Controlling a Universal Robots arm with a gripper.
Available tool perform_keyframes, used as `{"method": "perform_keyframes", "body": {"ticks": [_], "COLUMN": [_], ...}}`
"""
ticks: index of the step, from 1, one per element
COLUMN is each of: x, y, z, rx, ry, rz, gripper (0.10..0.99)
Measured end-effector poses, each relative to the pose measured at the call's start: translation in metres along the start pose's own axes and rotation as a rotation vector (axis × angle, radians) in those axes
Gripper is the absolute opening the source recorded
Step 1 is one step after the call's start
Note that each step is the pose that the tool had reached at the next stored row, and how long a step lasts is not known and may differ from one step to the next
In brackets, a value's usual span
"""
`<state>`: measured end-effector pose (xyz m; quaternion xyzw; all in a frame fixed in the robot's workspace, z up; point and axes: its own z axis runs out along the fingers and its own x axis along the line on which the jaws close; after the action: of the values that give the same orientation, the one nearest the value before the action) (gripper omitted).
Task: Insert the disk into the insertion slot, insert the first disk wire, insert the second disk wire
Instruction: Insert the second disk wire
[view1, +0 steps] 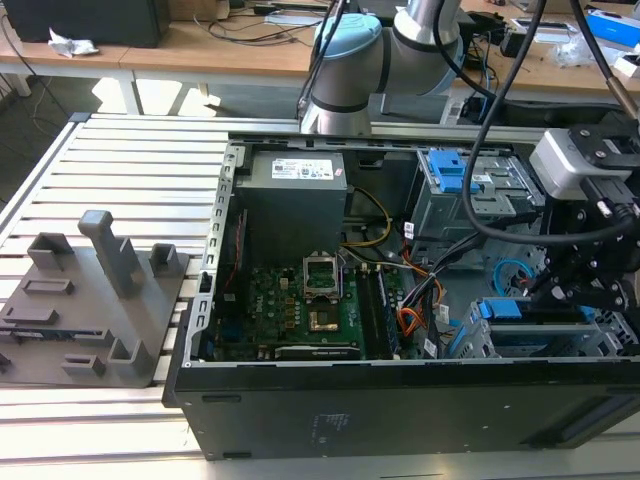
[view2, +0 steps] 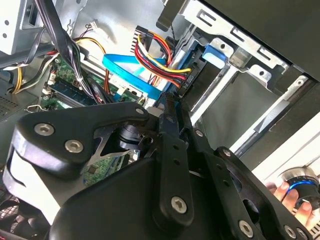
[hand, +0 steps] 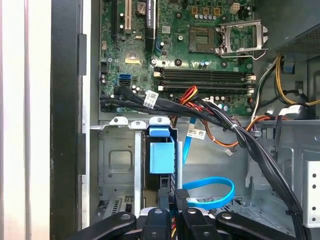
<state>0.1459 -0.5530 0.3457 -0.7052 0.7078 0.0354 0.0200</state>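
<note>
we see the disk (view1: 535, 322) sitting in the insertion slot (view1: 560, 345), at the open pc case (view1: 300, 400)'s near corner on the exterior view's right. only its bright blue plastic caddy edge shows clearly, smooth and glossy; in the first wrist view a blue block-shaped tab (hand: 161, 155) of the caddy stands between the cage's bent grey sheet-metal rails. the insertion slot is dull grey stamped metal with cutouts and folded lips. the hand (view1: 575, 290) is matte black, jointed links with silver screw heads, hanging right over the slot's rear end. in the second wrist view its fingers (view2: 170, 135) look drawn close together at a black connector (view2: 186, 80) with red, yellow and black wires, but we cannot tell if it grips it. a flat blue ribbon-like cable (hand: 212, 192) loops just beside the slot. the green motherboard (view1: 300, 305) lies flat on the case floor, with a boxy grey power supply (view1: 295, 200) behind it. the case rests on a ribbed pale metal desk (view1: 130, 170), and a grey plastic fixture (view1: 95, 300) with upright posts lies well apart on the exterior view's left.
</note>
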Motion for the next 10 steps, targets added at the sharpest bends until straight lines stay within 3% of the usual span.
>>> {"method": "perform_keyframes", "body": {"ticks": [2,4,10], "x": [0.0013,0.0013,0.0019], "y": [0.0000,0.0000,0.0010], "z": [0.0000,0.0006,0.0020], "rx": [0.000,0.000,0.000], "ry": [-0.0018,-0.0097,-0.0103], "rz": [0.000,0.000,0.000], "gripper": [0.165,0.165,0.165]}}
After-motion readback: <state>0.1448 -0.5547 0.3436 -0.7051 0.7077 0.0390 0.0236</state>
